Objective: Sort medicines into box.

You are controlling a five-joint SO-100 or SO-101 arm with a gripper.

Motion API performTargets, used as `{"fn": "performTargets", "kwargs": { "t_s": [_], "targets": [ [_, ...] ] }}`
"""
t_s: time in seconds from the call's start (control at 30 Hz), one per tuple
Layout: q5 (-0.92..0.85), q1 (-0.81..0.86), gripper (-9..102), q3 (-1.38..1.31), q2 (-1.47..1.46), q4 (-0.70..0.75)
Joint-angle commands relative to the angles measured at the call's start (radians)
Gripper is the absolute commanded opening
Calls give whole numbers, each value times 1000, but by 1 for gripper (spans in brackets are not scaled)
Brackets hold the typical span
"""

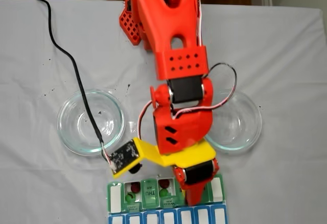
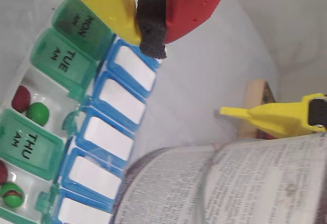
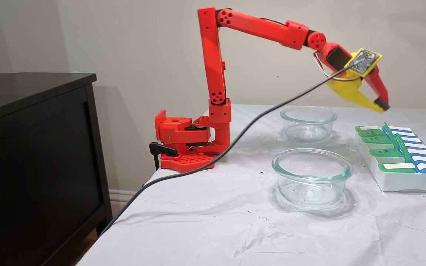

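Above the box [image 3: 401, 177], well clear of its lids, hangs the gripper [image 3: 383, 107], yellow and red fingers pinched together on their own dark foam pad [image 2: 152, 27], nothing between them. Just below the gripper in the wrist view: green lids marked MON [image 2: 84, 24] and TUE [image 2: 64, 63] closed, then an open compartment of the box with one red ball [image 2: 21, 98] and one green ball [image 2: 38, 113] lying side by side, touching or nearly so. Past that, a closed THU lid [image 2: 25, 141], and beyond it another open compartment with a second red ball [image 2: 2, 173] at the picture's edge and a second green ball [image 2: 11, 194] beside it. Alongside the green row, nearer the gripper's tip, a blue-and-white row [image 2: 110, 137] of lids, all down. Farther from the box toward the arm's base, two round glass dishes, the near one [image 3: 312, 176] and the far one [image 3: 308, 123] as the side view shows them, on the white cloth [image 3: 213, 221]. Over the near dish's rim in the top view, a black cable [image 1: 76, 75] running to the wrist camera board [image 1: 124, 156].
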Motion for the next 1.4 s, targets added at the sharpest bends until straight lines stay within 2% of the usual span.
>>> {"fn": "performTargets", "kwargs": {
  "t_s": [0.0, 0.33, 0.83, 1.37],
  "targets": [
    [5, 43, 0, -31, 114, -58],
    [-64, 97, 0, -32, -51, -169],
    [-140, 81, 0, -48, -127, -81],
    [-167, 80, 0, -153, -225, 147]
  ]
}}
